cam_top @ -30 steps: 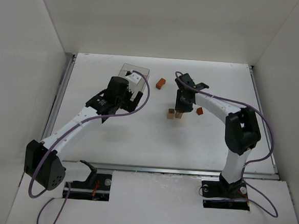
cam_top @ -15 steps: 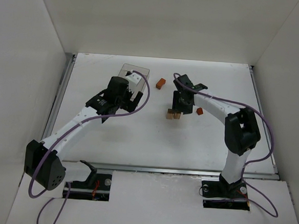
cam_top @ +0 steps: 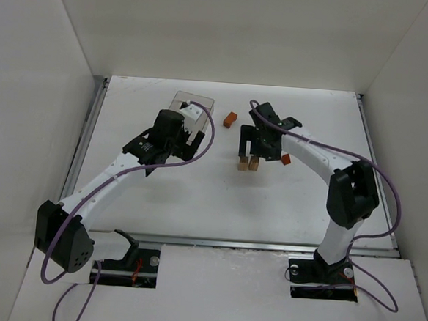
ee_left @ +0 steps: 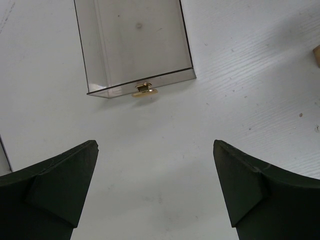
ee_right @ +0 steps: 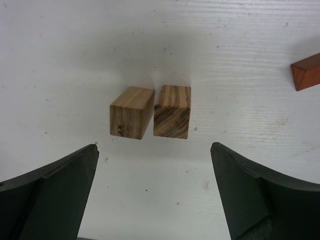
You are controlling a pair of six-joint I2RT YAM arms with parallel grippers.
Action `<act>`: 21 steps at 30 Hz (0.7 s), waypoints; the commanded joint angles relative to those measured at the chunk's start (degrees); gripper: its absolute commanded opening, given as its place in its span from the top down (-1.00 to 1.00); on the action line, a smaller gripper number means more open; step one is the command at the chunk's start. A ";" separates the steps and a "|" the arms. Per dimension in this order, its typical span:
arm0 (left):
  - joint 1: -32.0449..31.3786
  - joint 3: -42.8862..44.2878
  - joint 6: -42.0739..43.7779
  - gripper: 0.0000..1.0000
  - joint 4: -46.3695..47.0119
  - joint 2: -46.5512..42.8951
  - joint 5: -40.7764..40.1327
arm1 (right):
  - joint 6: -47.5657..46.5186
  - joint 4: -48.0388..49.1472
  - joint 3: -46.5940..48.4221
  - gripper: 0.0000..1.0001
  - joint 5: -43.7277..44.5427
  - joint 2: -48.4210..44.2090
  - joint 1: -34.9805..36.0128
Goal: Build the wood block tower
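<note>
While the right gripper (ee_right: 154,146) hangs wide open over two tan blocks (ee_right: 171,117) — grasping neither, they stand side by side mid table (cam_top: 196,203) — the left gripper (ee_left: 155,142) gapes empty near the clear box (ee_left: 135,45).

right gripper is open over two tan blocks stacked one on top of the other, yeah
Not stacked. The right wrist view shows the two tan blocks standing side by side on the table, with the right gripper open over them.
</note>
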 commanded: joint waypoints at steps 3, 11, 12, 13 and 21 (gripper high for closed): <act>-0.13 -0.33 0.27 -0.98 1.05 -1.39 0.15 | -0.21 -2.37 3.86 -1.00 0.05 3.63 1.43; -0.13 -0.86 0.27 -0.98 1.05 -1.39 0.15 | 0.32 -4.74 7.03 -1.00 4.09 6.36 1.43; -0.13 -0.86 0.27 -0.98 1.05 -1.39 0.15 | 0.32 -4.74 7.03 -1.00 4.79 6.36 1.43; -0.13 -0.86 0.27 -0.98 1.05 -1.39 0.15 | 0.32 -4.74 7.03 -1.00 4.79 6.88 1.43; -0.13 -0.86 0.27 -0.98 1.05 -1.39 0.68 | 0.32 -3.51 8.17 -1.00 4.00 8.65 1.96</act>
